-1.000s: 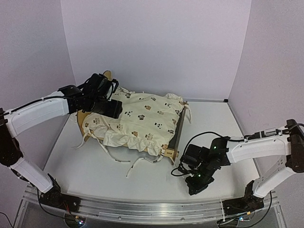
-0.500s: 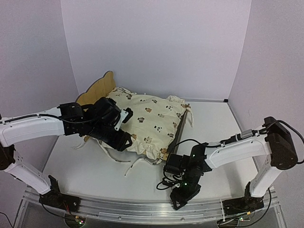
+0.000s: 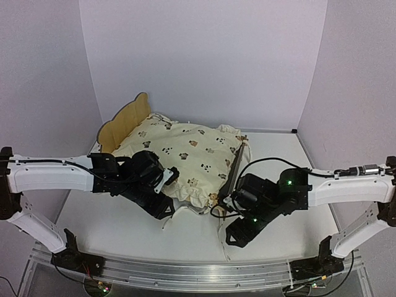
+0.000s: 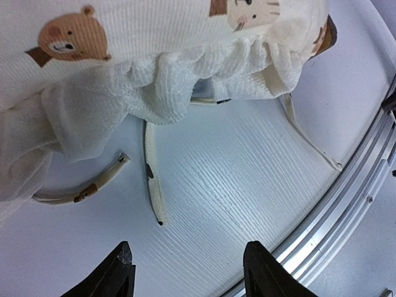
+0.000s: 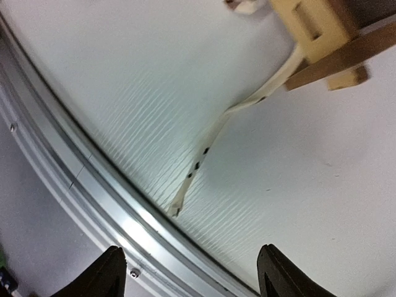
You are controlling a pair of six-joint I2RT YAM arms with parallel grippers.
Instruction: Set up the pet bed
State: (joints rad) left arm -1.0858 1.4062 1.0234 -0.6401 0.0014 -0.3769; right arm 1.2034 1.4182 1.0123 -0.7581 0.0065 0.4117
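Light plywood pet bed frame (image 3: 125, 119) with bear-ear headboard is sitting back-left on the white table (image 3: 278, 148), with the cream animal-print ruffled cover (image 3: 185, 148) draped over it. Cream tie straps (image 4: 151, 179) are trailing loose at the near edge. Left gripper (image 4: 189, 272) and right gripper (image 5: 195, 275) are hovering low there, jaws spread, empty. Probably the strap-tidying step; the next move needs a low pinch on a strap end.
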